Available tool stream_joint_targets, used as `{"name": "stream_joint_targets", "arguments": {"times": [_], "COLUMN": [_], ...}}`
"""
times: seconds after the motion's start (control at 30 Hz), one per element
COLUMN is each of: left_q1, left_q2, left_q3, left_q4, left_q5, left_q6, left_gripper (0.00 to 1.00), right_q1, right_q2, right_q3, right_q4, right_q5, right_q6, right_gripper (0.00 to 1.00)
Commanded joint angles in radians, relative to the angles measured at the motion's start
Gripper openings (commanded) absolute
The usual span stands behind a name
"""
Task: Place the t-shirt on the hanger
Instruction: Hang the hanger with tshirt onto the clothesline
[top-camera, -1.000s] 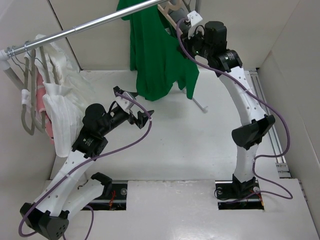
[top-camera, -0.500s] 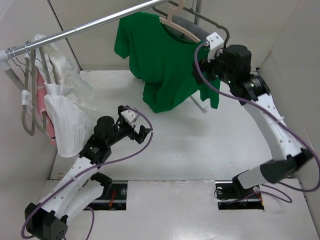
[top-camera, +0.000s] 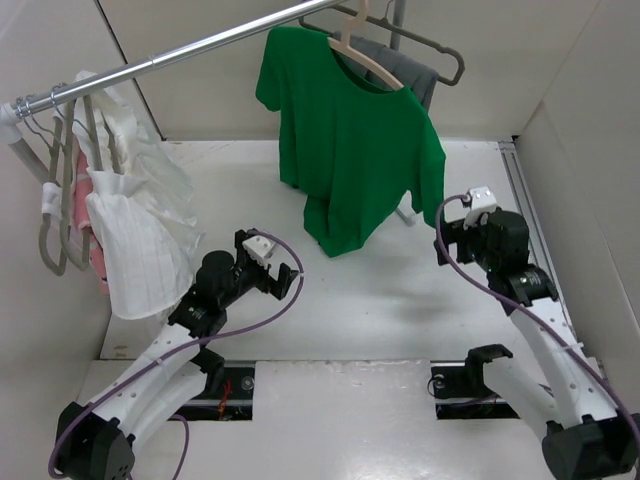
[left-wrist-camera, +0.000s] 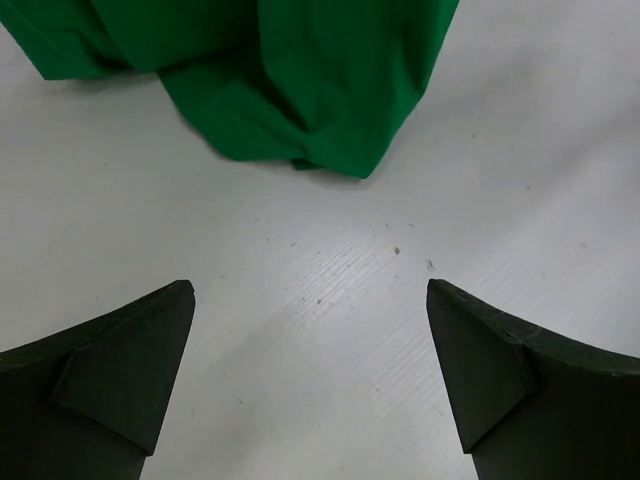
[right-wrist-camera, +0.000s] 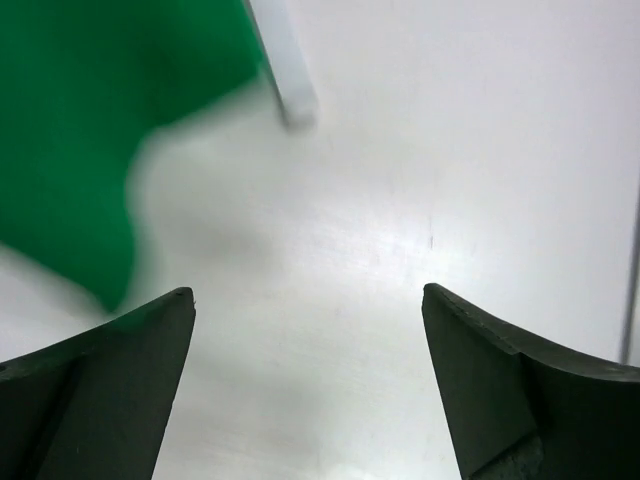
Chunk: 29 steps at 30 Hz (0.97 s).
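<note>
1. Green t-shirt (top-camera: 350, 150) hangs draped on the cream hanger (top-camera: 375, 68) from the metal rail (top-camera: 180, 52), with its crumpled hem low by the bench (top-camera: 400, 300).
2. Soft, limp fabric sits on smooth, curved plastic. It hangs lopsided, so it may slide off one shoulder.
3. Left gripper (left-wrist-camera: 310, 290) and right gripper (right-wrist-camera: 308, 295) both have jaws wide and empty, apart from the shirt.

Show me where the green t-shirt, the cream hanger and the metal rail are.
t-shirt (top-camera: 355, 150), top external view, middle of the chest.
hanger (top-camera: 372, 66), top external view, bare sloping shoulder.
metal rail (top-camera: 180, 49), top external view, bare middle stretch.
</note>
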Motion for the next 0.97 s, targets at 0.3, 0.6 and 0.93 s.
{"name": "stream_joint_targets", "arguments": {"times": [0.3,0.6,0.93], "left_q1": [0.031,0.087,0.138], "left_q2": [-0.034,-0.053,-0.087], "left_q3": [-0.055,-0.065,-0.074], "left_q4": [0.130,0.139,0.139], "left_q5": [-0.140,-0.121,-0.101], "left_q6": [-0.051,-0.071,-0.093], "left_gripper": [1.00,1.00,1.00], "right_q1": [-0.153,-0.153,-0.153], "right_q2": [0.026,0.026,-0.043], "right_q3": [-0.314,-0.304,-0.314], "right_q4": [0.215,0.215,0.223], "right_q5": [-0.127,-0.161,-0.184], "right_q6": [0.118,0.105,0.094], "right_gripper": [1.00,1.00,1.00]}}
